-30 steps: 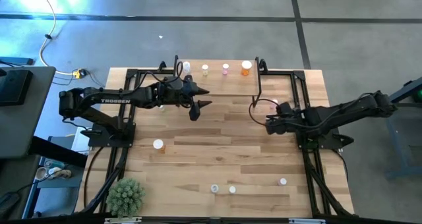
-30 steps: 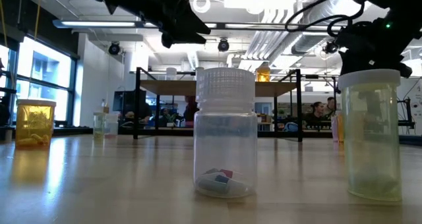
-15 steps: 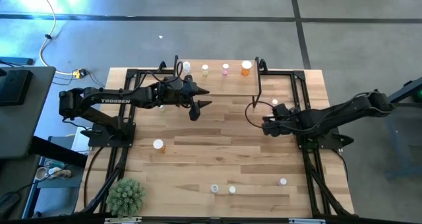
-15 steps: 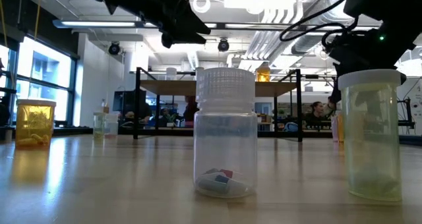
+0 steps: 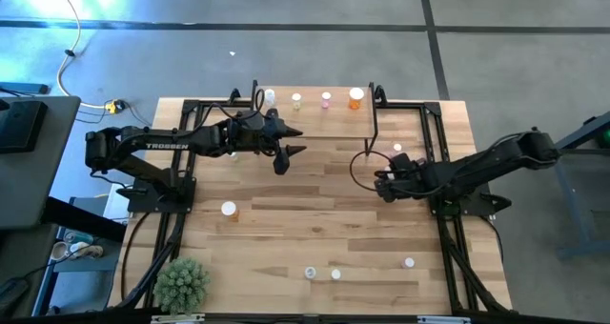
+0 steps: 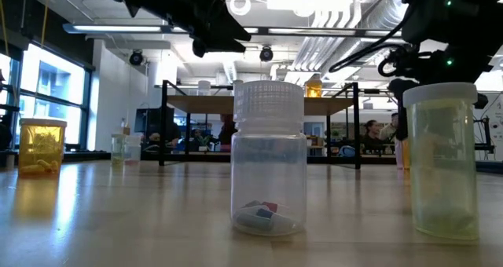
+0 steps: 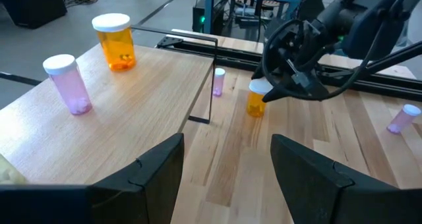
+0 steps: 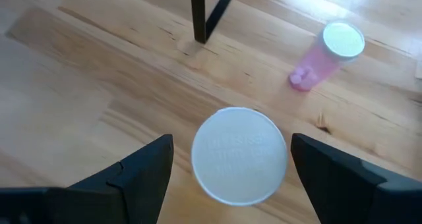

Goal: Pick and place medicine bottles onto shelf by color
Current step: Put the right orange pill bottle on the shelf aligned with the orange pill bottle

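Fingers of the left gripper (image 5: 289,151) stand spread with nothing between them, hanging above the tabletop (image 5: 315,210) just off the shelf's front left corner. On the shelf (image 5: 315,110), along the tabletop's far edge, four medicine bottles stand upright, caps up, in a row running left to right: a bluish-clear bottle (image 5: 270,96), a pale yellow bottle (image 5: 296,100), a pink bottle (image 5: 326,99) and a larger orange bottle (image 5: 355,97). Nearer the left edge, another orange bottle (image 5: 229,210) stands upright alone. Close to the front edge, a clear bottle (image 5: 310,273) and a yellowish bottle (image 5: 335,274) stand side by side, with a small pink bottle (image 5: 409,263) farther right.

Fingers of the right gripper (image 8: 227,184) are also spread, straddling without touching an orange white-capped bottle (image 8: 239,155) that stands upright on the tabletop, right of the shelf's front right leg (image 8: 201,13). One more pink bottle (image 8: 326,53) stands just beyond it, its long axis vertical too.
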### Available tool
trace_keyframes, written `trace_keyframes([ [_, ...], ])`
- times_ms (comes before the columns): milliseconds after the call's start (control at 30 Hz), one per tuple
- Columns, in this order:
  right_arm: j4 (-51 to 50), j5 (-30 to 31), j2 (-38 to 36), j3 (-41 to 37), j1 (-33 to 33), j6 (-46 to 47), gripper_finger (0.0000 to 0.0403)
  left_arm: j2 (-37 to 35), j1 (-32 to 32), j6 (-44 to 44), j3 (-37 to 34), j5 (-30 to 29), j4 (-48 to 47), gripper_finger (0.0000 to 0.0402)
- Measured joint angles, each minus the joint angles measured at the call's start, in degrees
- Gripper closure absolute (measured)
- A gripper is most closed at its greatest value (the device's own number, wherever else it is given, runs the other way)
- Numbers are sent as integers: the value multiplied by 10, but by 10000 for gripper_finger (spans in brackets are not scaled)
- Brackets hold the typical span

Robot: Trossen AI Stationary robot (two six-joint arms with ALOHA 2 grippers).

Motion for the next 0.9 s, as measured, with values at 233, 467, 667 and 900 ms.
trace_keyframes([
  [233, 0, -14, 6, 0, 0, 11, 120, 0, 0, 0, 0, 0, 0, 183],
  [467, 4, -15, 6, 0, 0, 11, 154, 0, 0, 0, 0, 0, -1, 183],
  [667, 8, -25, 10, 0, 0, 13, 158, 0, 0, 0, 0, 0, -2, 183],
  [900, 12, -39, 41, 0, 0, 24, 159, 0, 0, 0, 0, 0, -5, 183],
])
